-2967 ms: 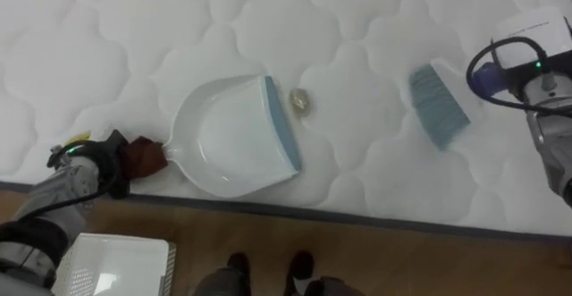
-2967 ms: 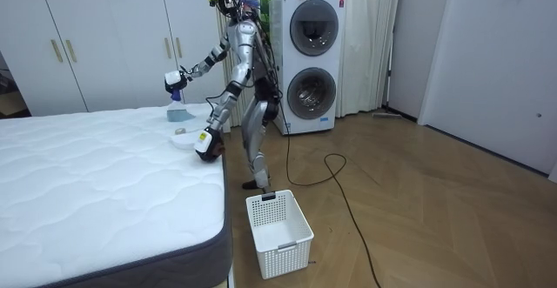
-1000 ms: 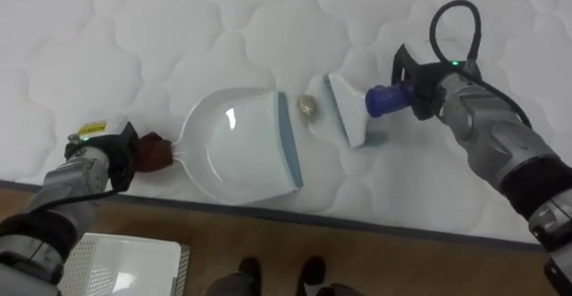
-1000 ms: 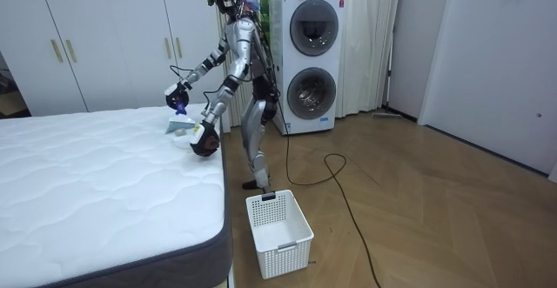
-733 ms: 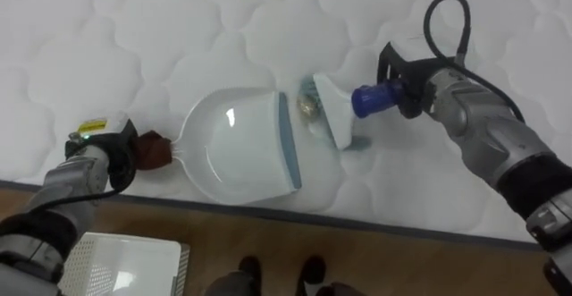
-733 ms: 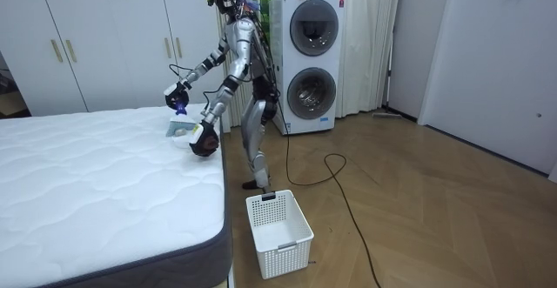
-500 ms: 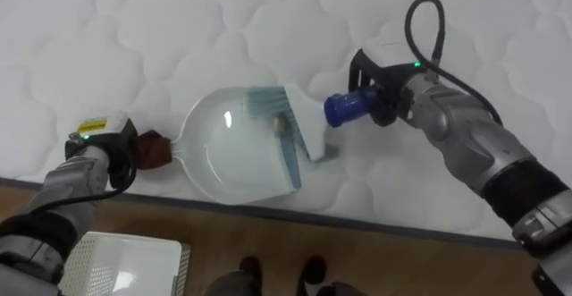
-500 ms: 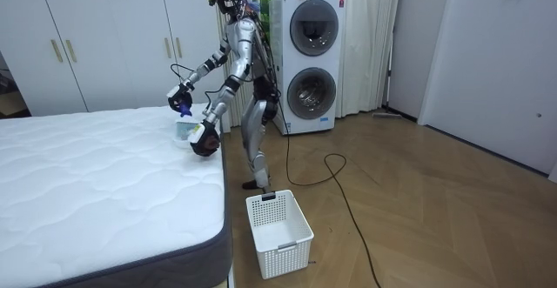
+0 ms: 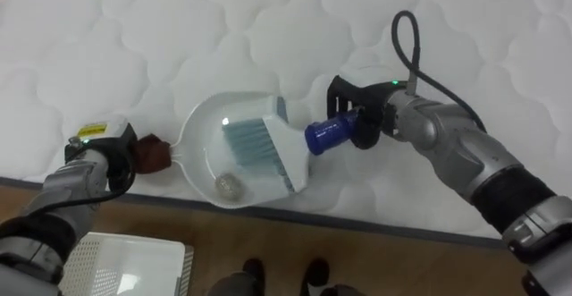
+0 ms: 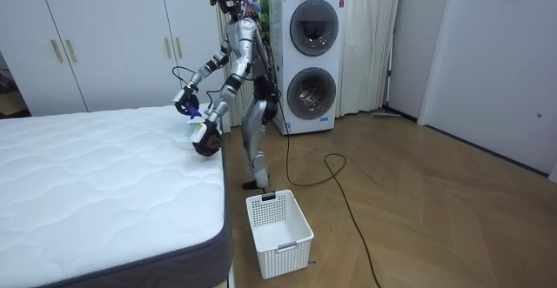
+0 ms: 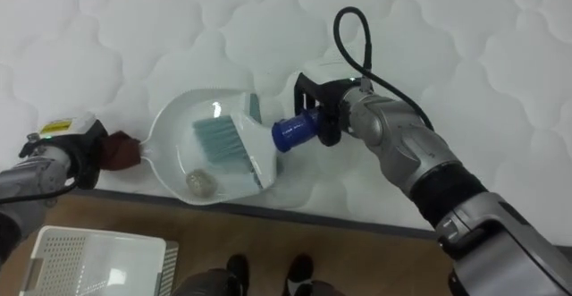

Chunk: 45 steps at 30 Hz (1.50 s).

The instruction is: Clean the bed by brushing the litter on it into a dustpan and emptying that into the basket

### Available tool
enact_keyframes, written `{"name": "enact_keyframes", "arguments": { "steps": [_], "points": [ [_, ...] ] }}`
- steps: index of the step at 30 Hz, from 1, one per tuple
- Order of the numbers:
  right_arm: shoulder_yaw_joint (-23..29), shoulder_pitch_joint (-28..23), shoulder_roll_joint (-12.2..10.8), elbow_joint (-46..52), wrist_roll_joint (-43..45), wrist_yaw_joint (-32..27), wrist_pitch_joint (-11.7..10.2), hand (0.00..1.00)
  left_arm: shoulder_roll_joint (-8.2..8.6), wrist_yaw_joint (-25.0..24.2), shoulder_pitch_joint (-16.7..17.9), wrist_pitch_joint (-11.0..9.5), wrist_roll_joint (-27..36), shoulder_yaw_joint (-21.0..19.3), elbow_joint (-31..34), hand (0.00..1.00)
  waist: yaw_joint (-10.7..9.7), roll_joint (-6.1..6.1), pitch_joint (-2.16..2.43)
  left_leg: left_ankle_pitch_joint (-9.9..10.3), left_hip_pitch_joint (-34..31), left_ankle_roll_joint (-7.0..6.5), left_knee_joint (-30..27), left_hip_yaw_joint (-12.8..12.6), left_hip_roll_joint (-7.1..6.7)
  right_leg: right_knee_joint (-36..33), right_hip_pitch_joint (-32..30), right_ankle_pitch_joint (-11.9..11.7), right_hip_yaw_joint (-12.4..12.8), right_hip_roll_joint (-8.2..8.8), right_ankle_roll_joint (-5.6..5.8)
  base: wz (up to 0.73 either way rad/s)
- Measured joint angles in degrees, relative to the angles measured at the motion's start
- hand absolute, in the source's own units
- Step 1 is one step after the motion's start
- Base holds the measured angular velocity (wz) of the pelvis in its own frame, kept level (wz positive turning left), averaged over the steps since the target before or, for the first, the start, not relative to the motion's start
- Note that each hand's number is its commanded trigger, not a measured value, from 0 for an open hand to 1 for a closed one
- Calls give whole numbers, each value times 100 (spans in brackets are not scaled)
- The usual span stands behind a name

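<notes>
Listing the items at the near edge of the bed, where we stand against its side on the wooden floor.

Item one: dustpan, white plastic with a blue lip, lying flat on the quilted mattress. We judge it light and rigid, with a smooth bowl slippery enough that its contents will slide if it tips. The place to hold it is the dark brown handle at the pan's nine o'clock. Our left hand is there, fingers wrapped round that handle.

Item two: brush, pale blue bristles on a white head, with a blue grip at its three o'clock. We judge it light, stiff in the body and soft at the bristles. Our right hand has its fingers clamped on the blue grip. The bristles rest inside the pan, the head lying across the lip.

Item three: scrap, a small pale crumpled lump, the thing to be cleared. It looks very light and loose, likely to roll. It lies in the pan's bowl at about seven o'clock of the bristles, just apart from them and near the pan's wall. It is well apart from both sets of fingers, with the left hand at its nine o'clock and the right at its two o'clock.

Item four: basket, white and slatted, on the floor at the pan's seven o'clock, beside the bed. We judge the pan must travel level to reach it.
</notes>
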<state>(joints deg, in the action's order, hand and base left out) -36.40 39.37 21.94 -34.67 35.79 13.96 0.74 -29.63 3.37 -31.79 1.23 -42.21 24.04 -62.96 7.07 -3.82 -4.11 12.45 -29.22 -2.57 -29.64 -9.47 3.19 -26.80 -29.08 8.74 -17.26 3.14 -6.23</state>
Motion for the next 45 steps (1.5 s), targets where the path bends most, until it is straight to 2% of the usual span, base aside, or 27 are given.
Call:
{"name": "enact_keyframes", "arguments": {
  "steps": [15, 19, 22, 25, 28, 30, 31, 34, 36, 37, 38, 39, 40, 45],
  "points": [
    [-3, -1, 8, 0, -87, -25, -69, 100, 24, -2, 16, -43, 15, -140, -138, 100, -56, -6, 3, -1, -3, -2, -2, -10, -9, -12, -2, 32, -13, 23, 1, 0],
    [5, -46, 59, -132, -280, -221, -75, 100, 54, -9, 45, -42, 204, -139, -137, 100, -90, -7, 4, -11, 30, -19, -8, 26, -67, -97, 1, 77, -25, 95, 23, 5],
    [43, -112, 205, -374, -555, -371, -200, 100, 113, -9, 48, -43, 245, -140, -124, 100, -90, -20, 12, -27, 43, -48, -6, 17, -104, -112, 9, 101, -30, 143, 48, 7],
    [286, -325, 329, -653, -891, -496, -260, 100, 122, -17, 152, -35, 460, -149, -105, 100, -93, -36, 23, -25, 114, -55, -1, 19, -119, -111, 82, 101, -26, 156, 65, 1],
    [850, -529, 385, -960, -1031, -521, -274, 100, 129, -55, 403, 3, 437, -387, 83, 100, -201, -50, 38, -32, 149, -72, 15, 37, -165, -203, 90, 135, -19, 204, 93, 4],
    [1144, -588, 505, -1204, -1107, -632, -273, 100, 131, -126, 450, 20, 434, -438, 114, 100, -237, -67, 71, -39, 198, -85, 38, 36, -182, -193, 123, 140, -12, 218, 98, 2],
    [1342, -714, 612, -1324, -1125, -789, -251, 100, 126, -151, 496, 34, 430, -471, 183, 100, -248, -91, 125, -39, 244, -85, 44, 36, -182, -183, 166, 140, -10, 216, 98, 0],
    [1691, -1043, 818, -1448, -1164, -1037, -188, 100, 119, -177, 797, 149, 440, -539, 432, 100, -299, -120, 180, -39, 606, -85, 219, 18, -192, -66, 507, 151, -3, 202, 121, 0],
    [1880, -1190, 906, -1452, -1362, -1150, -185, 100, 76, -186, 1091, 219, 453, -642, 724, 100, -394, -142, 267, -39, 750, -83, 327, 22, -189, 25, 655, 151, -4, 174, 132, -2],
    [2028, -1271, 961, -1454, -1428, -1248, -180, 87, 69, -209, 1258, 263, 450, -705, 985, 100, -433, -153, 298, -38, 846, -81, 373, 24, -184, 74, 752, 148, -5, 155, 137, 0],
    [2225, -1359, 974, -1450, -1441, -1351, -175, 35, 72, -284, 1414, 264, 449, -788, 1237, 100, -459, -157, 314, -46, 972, -72, 444, 26, -182, 154, 878, 135, -7, 134, 148, 0],
    [2311, -1402, 974, -1451, -1456, -1414, -171, 4, 80, -317, 1466, 253, 450, -828, 1325, 100, -463, -159, 327, -48, 1027, -68, 473, 26, -182, 187, 935, 134, -8, 125, 150, 0],
    [2472, -1497, 974, -1449, -1556, -1514, -170, 0, 84, -407, 1555, 241, 452, -869, 1487, 100, -470, -153, 351, -54, 1153, -59, 537, 29, -182, 256, 1062, 128, -8, 108, 156, 0],
    [2749, -1831, 977, -1397, -2077, -1855, -90, 0, 117, -523, 1904, 267, 534, -1173, 2005, 100, -519, -91, 415, -64, 1567, -35, 727, 28, -175, 523, 1485, 107, -28, 45, 179, 0]
  ]
}}
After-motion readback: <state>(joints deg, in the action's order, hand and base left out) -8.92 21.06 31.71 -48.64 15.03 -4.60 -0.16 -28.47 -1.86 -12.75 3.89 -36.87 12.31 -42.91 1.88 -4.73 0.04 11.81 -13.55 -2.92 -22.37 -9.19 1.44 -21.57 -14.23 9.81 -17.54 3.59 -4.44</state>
